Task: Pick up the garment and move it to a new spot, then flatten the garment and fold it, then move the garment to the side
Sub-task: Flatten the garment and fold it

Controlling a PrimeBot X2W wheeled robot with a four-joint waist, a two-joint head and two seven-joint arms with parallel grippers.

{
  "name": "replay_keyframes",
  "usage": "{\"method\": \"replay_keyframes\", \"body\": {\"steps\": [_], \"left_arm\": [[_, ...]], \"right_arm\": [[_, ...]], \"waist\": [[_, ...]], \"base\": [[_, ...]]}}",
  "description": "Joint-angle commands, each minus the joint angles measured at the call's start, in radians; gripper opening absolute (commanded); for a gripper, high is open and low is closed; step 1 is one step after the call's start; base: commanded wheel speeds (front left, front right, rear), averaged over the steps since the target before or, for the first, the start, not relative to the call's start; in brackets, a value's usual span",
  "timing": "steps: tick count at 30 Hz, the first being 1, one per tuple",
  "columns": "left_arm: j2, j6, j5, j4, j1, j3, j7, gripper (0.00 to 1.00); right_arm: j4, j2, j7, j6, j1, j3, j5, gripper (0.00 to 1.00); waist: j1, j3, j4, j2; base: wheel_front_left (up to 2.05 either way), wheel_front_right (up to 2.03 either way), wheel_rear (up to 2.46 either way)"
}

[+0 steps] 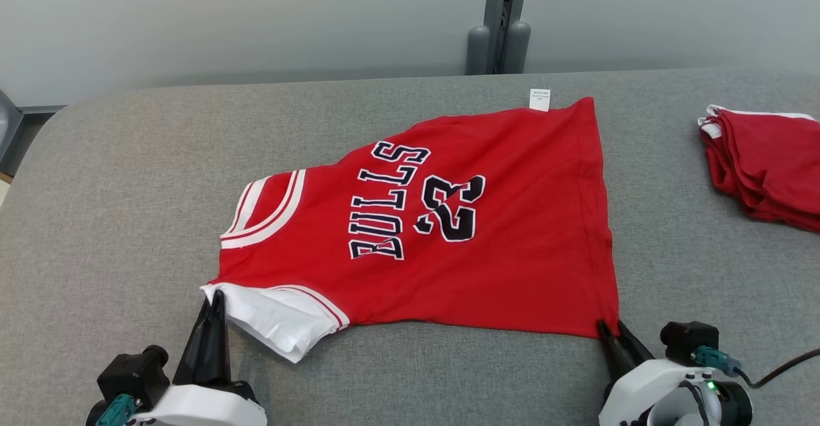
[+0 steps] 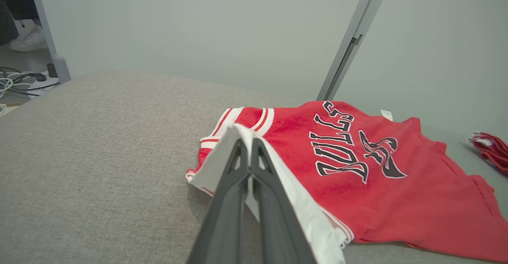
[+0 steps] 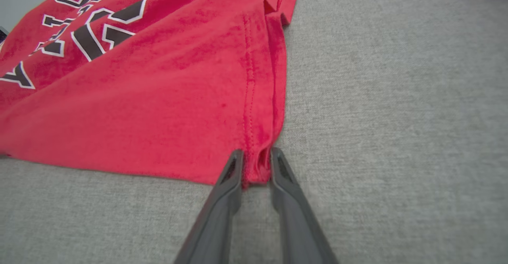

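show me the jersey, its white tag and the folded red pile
jersey [image 1: 532, 253]: head view, plain red cloth right of the number
white tag [image 1: 540, 99]: head view, middle of the label
folded red pile [image 1: 769, 163]: head view, top layer

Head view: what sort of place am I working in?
Likely a robotics lab or test cell, not a home: a grey padded table carrying one jersey and a stack of folded red garments, bare grey partition walls with a metal post, loose cables on the floor.
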Motion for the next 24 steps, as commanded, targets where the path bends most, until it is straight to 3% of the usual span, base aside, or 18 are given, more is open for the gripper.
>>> {"method": "replay_keyframes", "body": {"steps": [1,3,13,24], "left_arm": [[0.005,0.002,0.001,-0.007,0.005,0.004,-0.005,0.00],[0.006,0.005,-0.001,-0.018,0.002,0.006,-0.008,0.00],[0.006,-0.008,0.003,-0.098,-0.024,-0.002,-0.026,0.00],[0.003,0.000,0.003,-0.303,-0.015,0.002,-0.038,0.00]], "right_arm": [[0.014,-0.001,0.004,0.000,0.002,0.004,0.007,0.27],[0.013,-0.001,-0.007,0.000,-0.011,0.008,0.022,0.00],[-0.145,-0.003,-0.047,0.000,-0.042,-0.030,0.051,0.00],[-0.529,-0.022,-0.045,0.000,0.057,-0.129,0.110,0.00]], "waist": [[0.0000,0.000,-0.001,0.0000],[0.0000,0.001,-0.004,0.0000],[0.0000,-0.011,-0.019,0.0000],[0.0000,-0.039,-0.024,0.0000]], "base": [[0.00,0.00,0.00],[0.00,0.00,0.00],[0.00,0.00,0.00],[0.00,0.00,0.00]]}}
